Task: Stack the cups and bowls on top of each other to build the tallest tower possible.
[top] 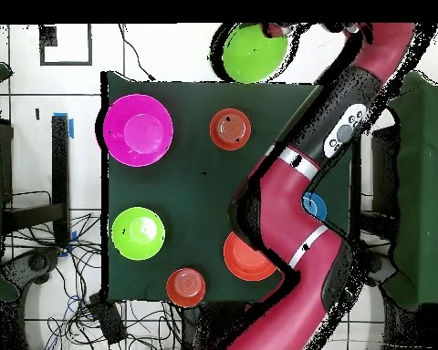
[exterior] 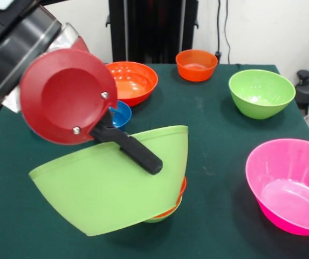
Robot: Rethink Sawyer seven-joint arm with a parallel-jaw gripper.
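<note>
My gripper [exterior: 145,156] is shut on the rim of a large lime green bowl [exterior: 105,194] and holds it tilted at the front of the table. One black finger [exterior: 135,150] lies across the bowl's outer wall; the other is hidden inside. Under the bowl's right side peeks the tower [exterior: 171,209], a small green base with an orange band. I cannot tell whether the bowl touches it. From overhead, the held bowl [top: 253,51] shows beside the gripper [top: 279,32], and the tower's orange bowl [top: 230,128] sits open below.
On the green table [exterior: 213,135] stand a pink bowl [exterior: 290,186], a lime green bowl [exterior: 261,93], a small orange bowl [exterior: 196,65], a wide orange bowl [exterior: 135,81] and a small blue bowl [exterior: 121,114]. The arm [top: 286,237] crosses the table's right side overhead.
</note>
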